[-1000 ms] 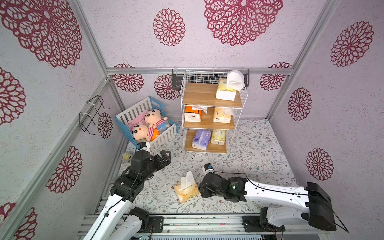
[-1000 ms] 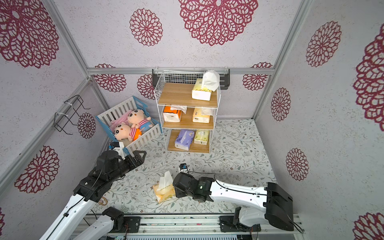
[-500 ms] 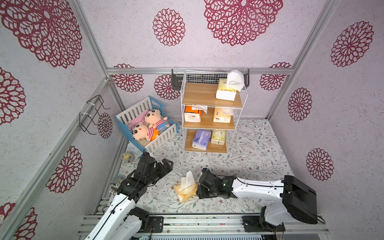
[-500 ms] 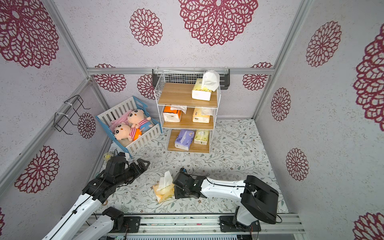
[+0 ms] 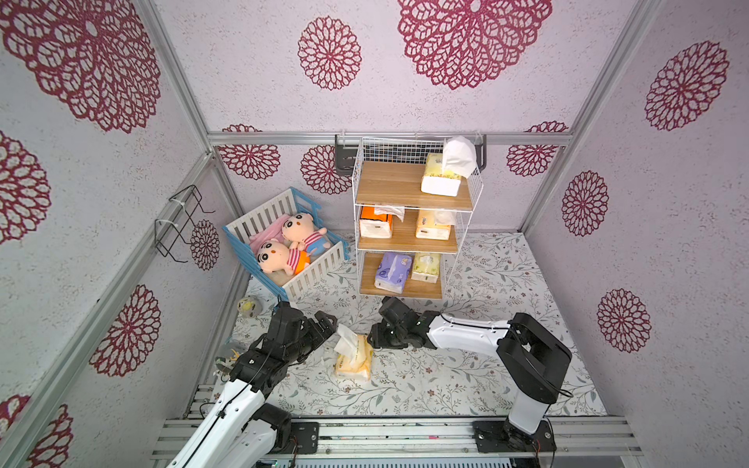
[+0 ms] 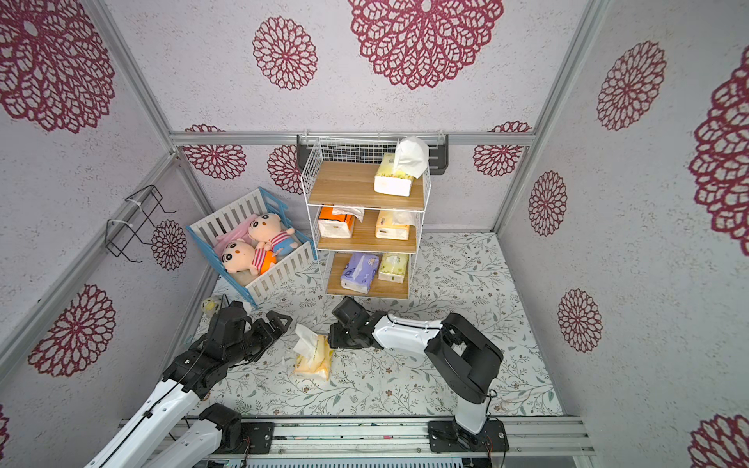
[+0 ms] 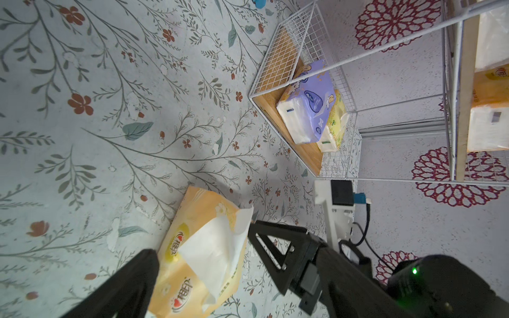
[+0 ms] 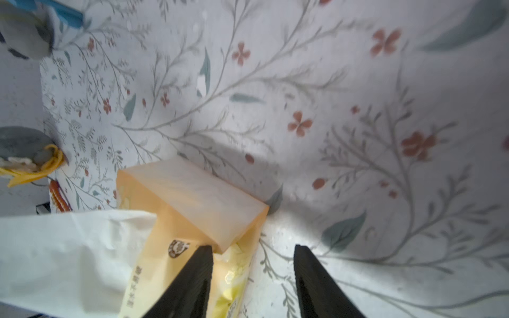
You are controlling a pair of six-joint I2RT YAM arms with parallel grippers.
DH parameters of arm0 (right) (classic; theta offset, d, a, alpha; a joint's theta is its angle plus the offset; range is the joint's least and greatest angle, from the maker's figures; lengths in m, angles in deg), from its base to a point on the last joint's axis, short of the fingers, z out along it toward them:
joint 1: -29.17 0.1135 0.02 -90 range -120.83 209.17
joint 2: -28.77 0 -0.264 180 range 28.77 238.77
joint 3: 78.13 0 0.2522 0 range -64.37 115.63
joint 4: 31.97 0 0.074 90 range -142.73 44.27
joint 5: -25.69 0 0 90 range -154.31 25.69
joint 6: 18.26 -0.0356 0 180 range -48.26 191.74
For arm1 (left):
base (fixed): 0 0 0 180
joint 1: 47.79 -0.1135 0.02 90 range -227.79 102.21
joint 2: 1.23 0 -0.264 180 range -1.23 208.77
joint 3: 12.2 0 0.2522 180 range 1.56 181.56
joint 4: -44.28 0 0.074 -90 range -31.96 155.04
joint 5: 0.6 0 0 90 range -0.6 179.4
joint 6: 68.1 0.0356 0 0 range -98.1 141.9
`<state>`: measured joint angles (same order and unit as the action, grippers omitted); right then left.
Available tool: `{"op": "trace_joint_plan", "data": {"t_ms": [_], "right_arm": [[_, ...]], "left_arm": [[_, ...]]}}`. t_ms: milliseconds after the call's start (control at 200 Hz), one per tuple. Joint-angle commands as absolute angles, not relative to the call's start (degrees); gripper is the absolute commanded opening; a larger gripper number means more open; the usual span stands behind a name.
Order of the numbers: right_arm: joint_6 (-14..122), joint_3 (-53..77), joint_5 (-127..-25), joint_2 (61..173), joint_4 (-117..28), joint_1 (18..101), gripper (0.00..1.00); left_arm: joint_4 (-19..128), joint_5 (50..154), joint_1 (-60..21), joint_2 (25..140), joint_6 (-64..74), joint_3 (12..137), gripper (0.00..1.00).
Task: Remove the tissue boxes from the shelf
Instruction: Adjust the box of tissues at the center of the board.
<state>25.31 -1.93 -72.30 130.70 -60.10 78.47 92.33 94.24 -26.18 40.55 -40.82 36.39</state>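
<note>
- Both top views: five tissue packs (image 5: 392,272) on the shelf (image 5: 389,188), a sixth pack (image 6: 314,360) on the floor (image 5: 446,377).
- Left wrist: left gripper (image 7: 202,241), jaws wide apart, near that pack.
- Right wrist: right gripper (image 8: 252,247), jaws apart, empty, beside it.

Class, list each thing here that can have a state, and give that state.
shelf: upright, not yet emptied.
yellow-orange pack: on the floor, tissue sticking out.
top-tier pack: on shelf, tissue pulled up.
purple pack: bottom tier, no tissue out.
left gripper: open, gripping nothing.
right gripper: open, gripping nothing.
</note>
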Motion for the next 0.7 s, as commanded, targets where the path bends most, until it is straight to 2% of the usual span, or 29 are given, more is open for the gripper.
{"op": "trace_joint_plan", "data": {"t_ms": [0,160,385,525,696], "right_arm": [[29.9,1.4,-72.0,126.9,-60.8,76.8,0.54],[29.7,-2.7,-70.8,119.4,-63.6,77.3,0.54],[22.4,-14.5,-69.4,109.3,-60.7,82.8,0.5],[17.6,-19.1,-70.8,109.7,-52.9,86.1,0.48],[15.4,-18.3,-72.0,114.5,-46.7,86.8,0.49]], "left_arm": [[97.2,92.4,-25.7,38.6,-40.6,37.2,0.97],[103.9,90.7,-25.7,36.2,-40.2,37.6,0.97],[103.6,95.7,-25.6,36.3,-41.4,35.4,0.97],[96.0,97.8,-25.5,33.5,-43.2,32.8,0.97],[91.1,97.8,-25.5,32.6,-45.4,31.3,0.97]]}}
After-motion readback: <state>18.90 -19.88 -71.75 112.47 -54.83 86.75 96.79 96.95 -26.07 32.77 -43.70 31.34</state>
